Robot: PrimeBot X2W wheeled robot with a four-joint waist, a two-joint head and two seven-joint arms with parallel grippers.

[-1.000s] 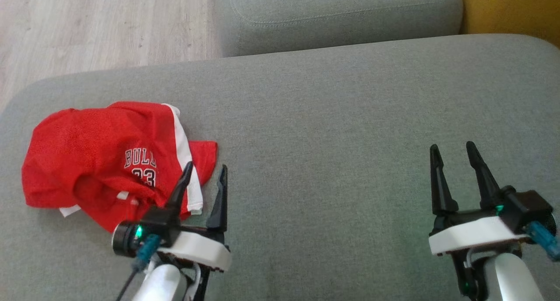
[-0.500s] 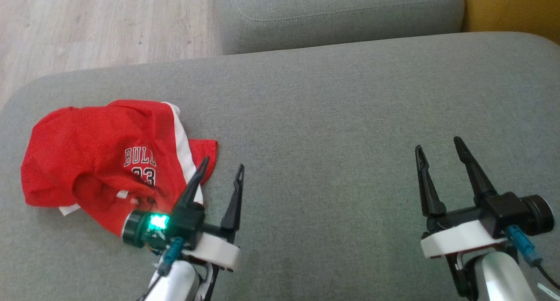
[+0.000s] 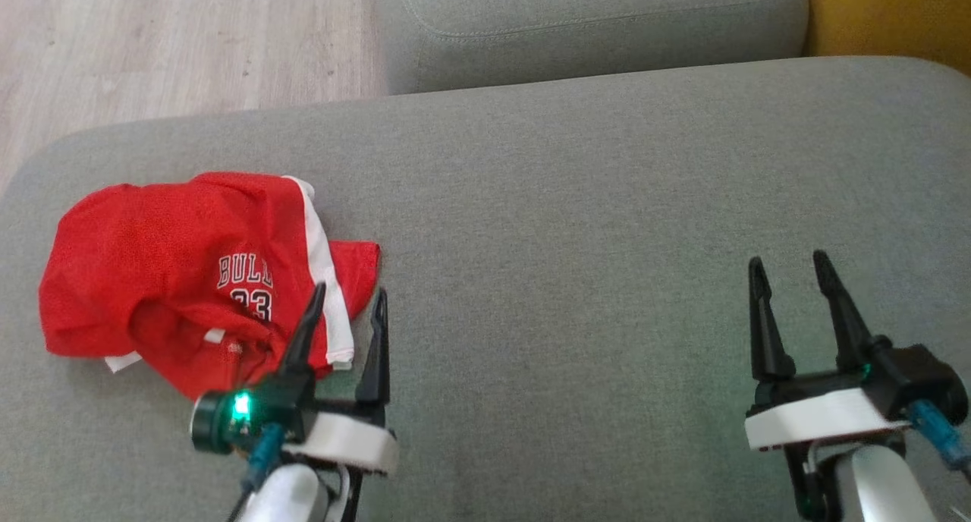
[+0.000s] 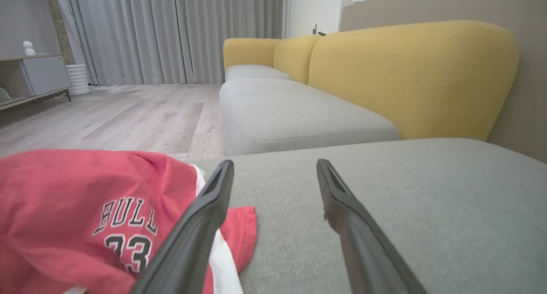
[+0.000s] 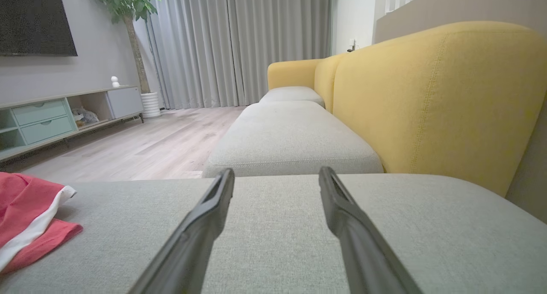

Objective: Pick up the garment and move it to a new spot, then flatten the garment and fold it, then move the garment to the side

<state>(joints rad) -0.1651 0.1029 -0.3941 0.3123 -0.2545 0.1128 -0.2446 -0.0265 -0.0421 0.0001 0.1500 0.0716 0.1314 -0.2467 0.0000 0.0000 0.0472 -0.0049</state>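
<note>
In the head view, the crumpled red mesh jersey (image 3: 159, 279) with white trim is lying at nine o'clock on the grey fabric sofa cushion (image 3: 569, 203). The left gripper (image 3: 350, 290) is hovering at seven o'clock, jaws spread wide and empty, at the jersey's near edge. The right gripper (image 3: 787, 259) is gaping wide at four o'clock, well apart from the jersey. In the left wrist view, the jersey (image 4: 64, 200) is sitting at eight o'clock beside the spread fingers. In the right wrist view, it is showing at eight o'clock.
</note>
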